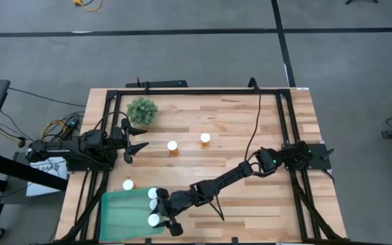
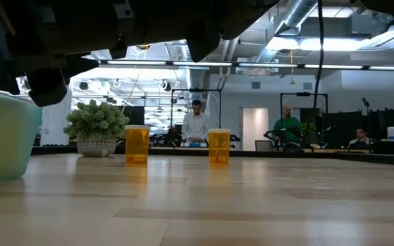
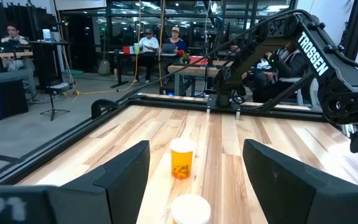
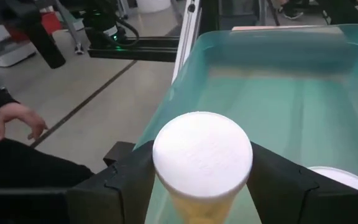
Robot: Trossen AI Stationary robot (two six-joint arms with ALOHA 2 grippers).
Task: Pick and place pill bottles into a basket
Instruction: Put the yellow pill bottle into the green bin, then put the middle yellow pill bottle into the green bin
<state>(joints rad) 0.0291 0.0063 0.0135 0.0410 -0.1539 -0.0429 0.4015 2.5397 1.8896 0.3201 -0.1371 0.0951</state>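
The teal basket (image 1: 122, 212) lies at the table's near left, also in the right wrist view (image 4: 278, 81). My right gripper (image 1: 163, 212) reaches over the basket's right end and is shut on an amber pill bottle with a white cap (image 4: 202, 152). Another cap (image 4: 347, 178) shows beside it in the basket. One bottle (image 1: 128, 184) stands on the table just beyond the basket. Two more bottles (image 1: 173, 147) (image 1: 205, 139) stand upright mid-table. My left gripper (image 1: 136, 141) is open and empty at the left, facing those two bottles (image 3: 182, 158). My right gripper pinches the bottle's amber body just under the cap (image 4: 197, 208) between its two fingers (image 4: 126, 183), one on each side. The fingers come level from the table's right. The bottle is upright over the basket; its base is hidden, so I cannot tell if it stands on the basket floor.
A small bushy green plant (image 1: 142, 110) stands at the far left, near my left gripper. A black frame rail (image 1: 196, 92) runs along the table's far edge. Bare wood lies at the right half (image 1: 264, 204). A person's hand (image 4: 14, 121) shows beyond the table's near edge.
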